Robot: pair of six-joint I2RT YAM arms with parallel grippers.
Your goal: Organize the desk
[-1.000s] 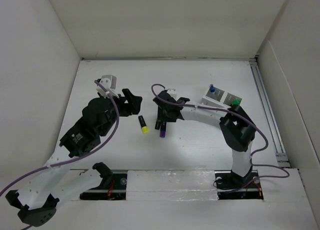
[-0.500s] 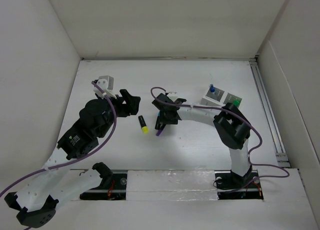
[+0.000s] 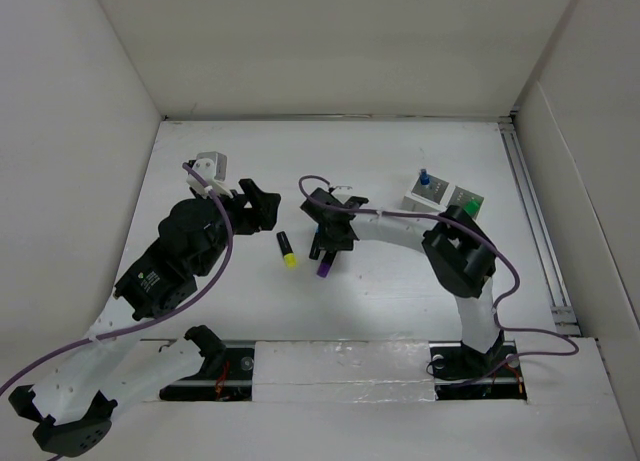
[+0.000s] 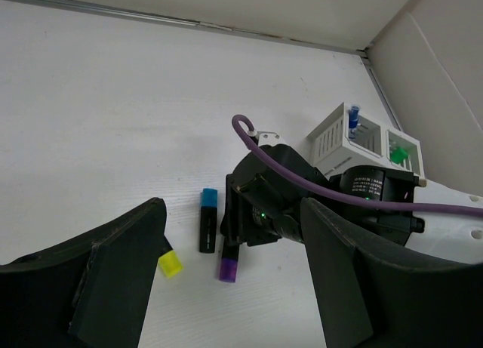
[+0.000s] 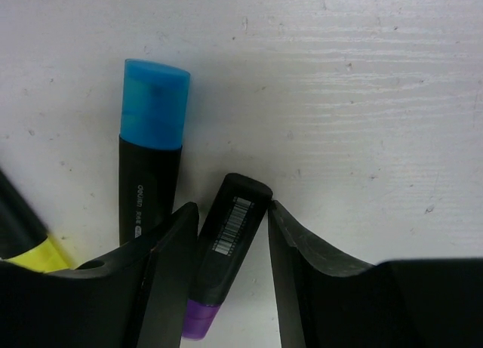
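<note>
On the desk (image 3: 390,151), a black marker with a purple cap (image 3: 325,265) lies flat; it also shows in the left wrist view (image 4: 229,262). My right gripper (image 3: 323,249) reaches down over it, and its jaws stand open around the purple marker's (image 5: 226,238) black barrel. A blue-capped marker (image 5: 151,155) lies just left of it, touching the left finger. A yellow-capped marker (image 3: 287,251) lies further left. My left gripper (image 3: 258,203) hangs open and empty above the desk, left of the markers.
A small white compartmented holder (image 3: 447,197) stands at the right, with a blue marker (image 3: 424,177) and a green one (image 3: 469,210) upright in it. White panel walls close the desk on the left, back and right. A rail runs along the right edge (image 3: 530,211).
The purple marker swung its cap leftward half a second ago and has swung back. The right gripper has lowered slightly over it. The left arm has barely moved.
</note>
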